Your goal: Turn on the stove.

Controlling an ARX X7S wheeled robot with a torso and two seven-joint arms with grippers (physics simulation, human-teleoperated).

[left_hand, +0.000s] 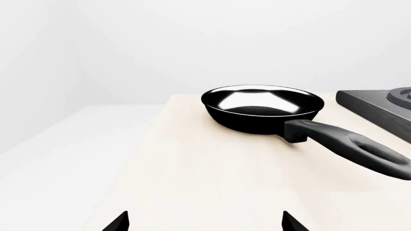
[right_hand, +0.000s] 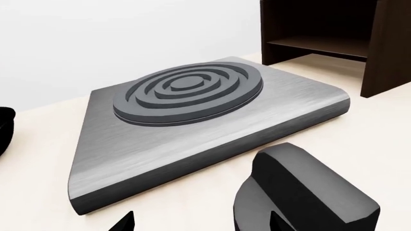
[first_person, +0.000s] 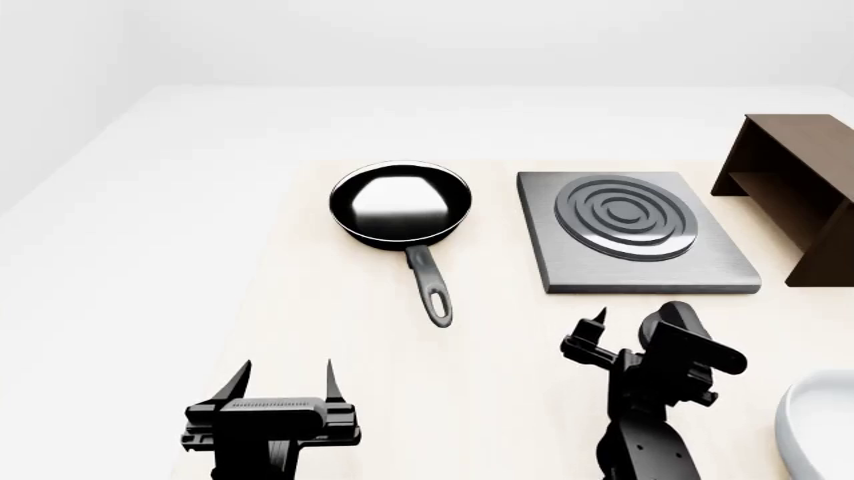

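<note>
The stove (first_person: 638, 262) is a flat grey metal hotplate with a dark ring burner (first_person: 627, 215), right of centre on the light table. It also shows in the right wrist view (right_hand: 212, 139). Its black lever knob (right_hand: 301, 192) stands on the table just in front of the hotplate, in the head view (first_person: 694, 340) too. My right gripper (right_hand: 200, 222) is open, right at the knob, which overlaps one fingertip. In the head view my right gripper (first_person: 638, 335) partly hides the knob. My left gripper (first_person: 287, 378) is open and empty near the front left, also in its wrist view (left_hand: 204, 222).
A black frying pan (first_person: 400, 205) sits left of the stove, its handle (first_person: 430, 285) pointing to the front; it also shows in the left wrist view (left_hand: 260, 108). A dark brown shelf (first_person: 794, 190) stands at the right. A white dish edge (first_person: 817, 425) shows at the bottom right.
</note>
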